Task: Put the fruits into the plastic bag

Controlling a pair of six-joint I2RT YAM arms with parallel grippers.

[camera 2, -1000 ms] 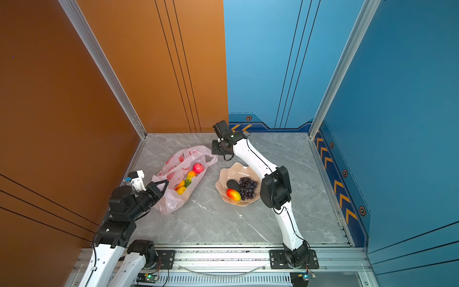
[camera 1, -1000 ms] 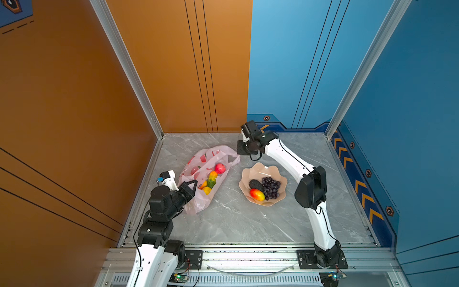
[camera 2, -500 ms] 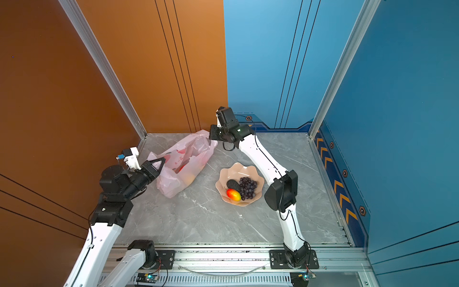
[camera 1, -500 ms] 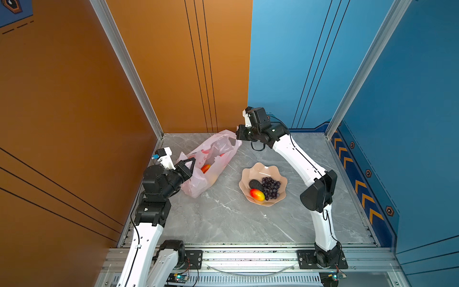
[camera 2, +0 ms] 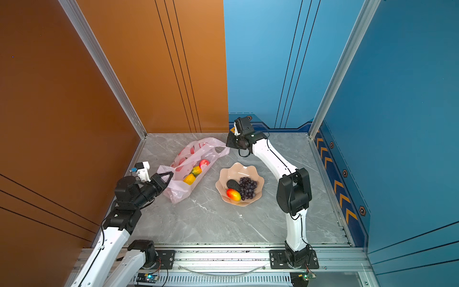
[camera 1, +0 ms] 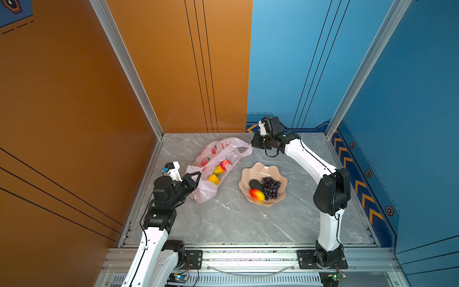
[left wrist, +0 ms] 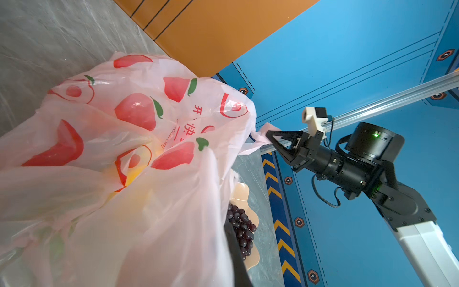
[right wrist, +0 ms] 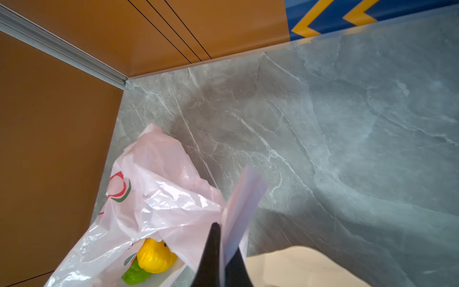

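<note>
Left hand (camera 1: 197, 175) and right hand (camera 1: 253, 145) pinch opposite ends of plastic bag (camera 1: 218, 149), mouth spread; next needs one hand freed for the fruits (camera 1: 270, 186) in the bowl (camera 1: 267, 166).

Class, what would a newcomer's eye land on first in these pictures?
A translucent pale-pink plastic bag with red fruit prints sits left of centre, stretched between the left pincer and the right pincer. To its right, a peach scalloped bowl holds a purple grape bunch, a dark avocado and a red-yellow mango.
</note>
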